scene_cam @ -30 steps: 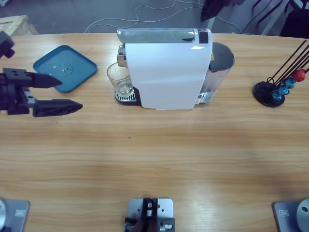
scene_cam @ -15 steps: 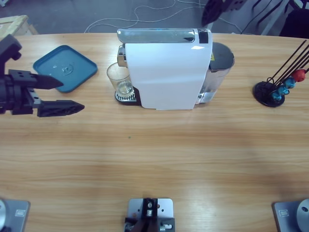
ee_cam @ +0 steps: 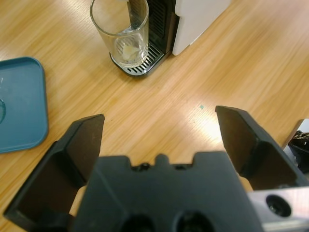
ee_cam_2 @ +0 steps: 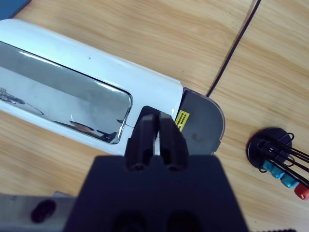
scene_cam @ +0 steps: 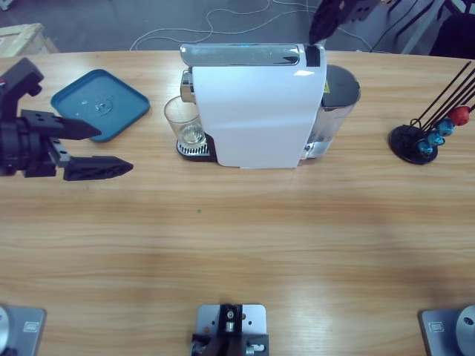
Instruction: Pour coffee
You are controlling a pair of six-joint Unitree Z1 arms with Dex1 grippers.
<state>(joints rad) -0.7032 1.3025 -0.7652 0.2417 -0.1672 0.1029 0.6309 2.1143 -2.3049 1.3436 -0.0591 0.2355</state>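
Left pincer [scene_cam: 100, 148] hangs well above the table with its two black jaws spread wide apart and nothing between them. Directly ahead of it, some way off, I see the glass [ee_cam: 120, 34] standing upright on the drip grille [ee_cam: 140, 65] of the white coffee machine [scene_cam: 256, 104], under the spout. A blue tray [scene_cam: 100, 104] lies beside the jaw nearer the table's far edge.

Right pincer [ee_cam_2: 154, 126] is over the top of the machine, jaws pressed together and holding nothing, pointing down at the dark panel [ee_cam_2: 159, 116] just past the end of the chrome lid [ee_cam_2: 63, 101]. Off to one side of it stands the black capsule stand [ee_cam_2: 277, 159] with blue and red capsules.

Step in hand, as I judge it: brewing is about to be started, with the shut right pincer placed to press a control on the machine. The next move calls for a short, straight push on that control, then a wait while the glass fills. The left pincer is lined up to close around the glass afterwards.

Coffee: I see no dark liquid in the glass. Its base shows only pale reflections, so I judge it empty.

Hard to make out: whether the right jaw tips touch the machine. In the high view that arm is cut off at the top edge. No button is plainly visible under the tips.
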